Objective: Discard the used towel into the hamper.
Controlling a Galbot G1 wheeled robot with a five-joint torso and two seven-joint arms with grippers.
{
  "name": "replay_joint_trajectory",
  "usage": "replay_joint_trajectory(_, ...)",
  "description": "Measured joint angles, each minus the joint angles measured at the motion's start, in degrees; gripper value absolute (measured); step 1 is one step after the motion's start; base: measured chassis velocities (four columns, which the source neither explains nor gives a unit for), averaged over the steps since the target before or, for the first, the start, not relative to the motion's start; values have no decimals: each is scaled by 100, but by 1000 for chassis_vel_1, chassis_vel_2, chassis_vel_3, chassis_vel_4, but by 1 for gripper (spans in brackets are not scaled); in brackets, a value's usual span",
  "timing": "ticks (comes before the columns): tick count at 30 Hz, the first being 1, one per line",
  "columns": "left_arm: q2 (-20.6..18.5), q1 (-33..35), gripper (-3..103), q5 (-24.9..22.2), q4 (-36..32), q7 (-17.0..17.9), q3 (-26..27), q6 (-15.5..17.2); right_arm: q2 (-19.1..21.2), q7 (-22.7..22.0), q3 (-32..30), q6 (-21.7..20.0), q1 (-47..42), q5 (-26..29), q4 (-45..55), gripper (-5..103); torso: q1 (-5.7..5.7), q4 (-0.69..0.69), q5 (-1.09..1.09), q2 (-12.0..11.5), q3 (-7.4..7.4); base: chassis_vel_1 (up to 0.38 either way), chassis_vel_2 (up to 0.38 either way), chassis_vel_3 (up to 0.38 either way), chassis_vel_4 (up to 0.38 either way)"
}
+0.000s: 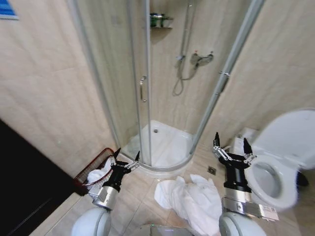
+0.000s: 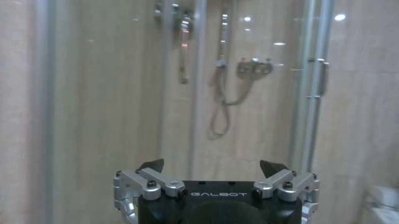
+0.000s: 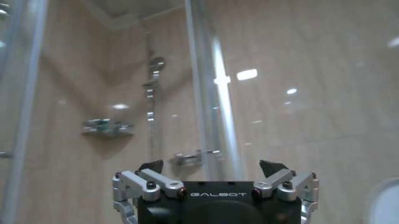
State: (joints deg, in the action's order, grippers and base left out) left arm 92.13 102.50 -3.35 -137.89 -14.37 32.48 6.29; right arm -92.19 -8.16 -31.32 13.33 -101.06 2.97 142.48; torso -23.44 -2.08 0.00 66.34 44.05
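— What's the ground here?
— A beige tiled floor [image 1: 142, 189].
— And on it?
— A crumpled white cloth towel [image 1: 192, 199] lies in the middle; the dark red-brown open-barred hamper [image 1: 93, 169] stands at the wall, and a white toilet [image 1: 275, 167] opposite.

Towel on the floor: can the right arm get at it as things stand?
Probably yes. The white towel lies in the open between both arms; the right gripper, open and empty, is held up above it, nothing between.

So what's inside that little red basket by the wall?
The hamper holds something white and crumpled, like cloth. The left pincer hangs open in front, covering part of the basket; its bottom stays hidden.
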Motion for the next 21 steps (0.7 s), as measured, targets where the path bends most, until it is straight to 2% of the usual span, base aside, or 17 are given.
replay_joint_trajectory(21,0,0,100,0,0,0,-1,0,4,-121,74,-87,38,-109,-101,100,51,1,1,-118,-67,-119,-114,-116,-113)
